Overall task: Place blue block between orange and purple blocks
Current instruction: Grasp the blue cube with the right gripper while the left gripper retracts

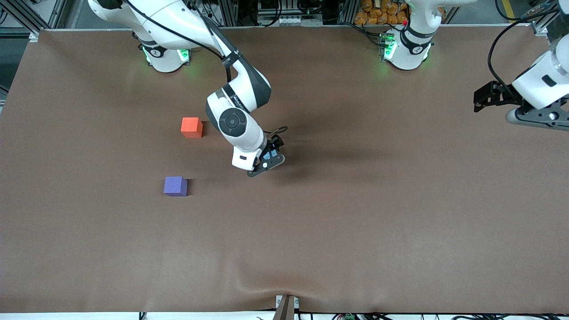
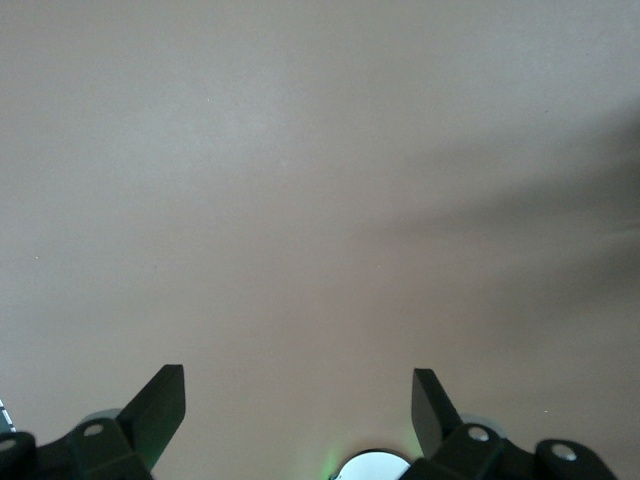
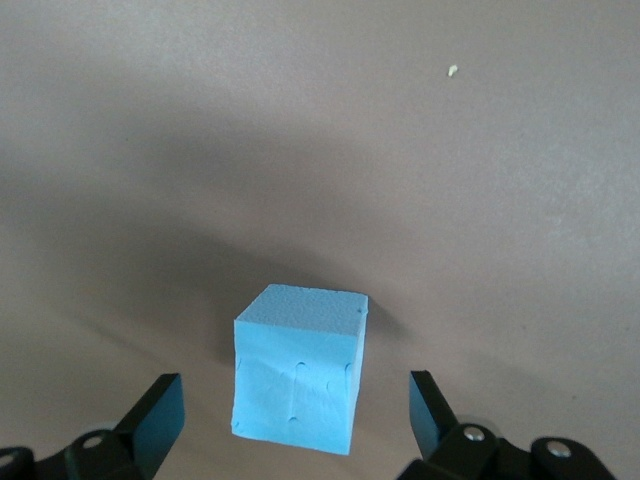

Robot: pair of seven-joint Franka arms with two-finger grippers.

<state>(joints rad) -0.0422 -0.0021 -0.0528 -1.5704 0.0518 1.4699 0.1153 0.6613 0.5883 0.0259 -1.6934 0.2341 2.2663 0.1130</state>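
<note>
Right gripper (image 3: 290,420) spread above blue block (image 3: 298,370) on table (image 1: 355,222), untouched; left gripper (image 2: 298,410) spread, waiting.

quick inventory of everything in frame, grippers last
blue block: 1, light sky-blue, on the table below the right gripper's open fingers, not gripped
orange block: 1, orange-red, on the table toward the right arm's end, farther from the front camera than the purple block
purple block: 1, violet-purple, on the table, nearer the front camera than the orange block
table: 1, brown cover
speck: 1, pale, on the table cover
right gripper: 1, black, open, above the blue block
left gripper: 1, black, open, empty, waiting over the left arm's end of the table
</note>
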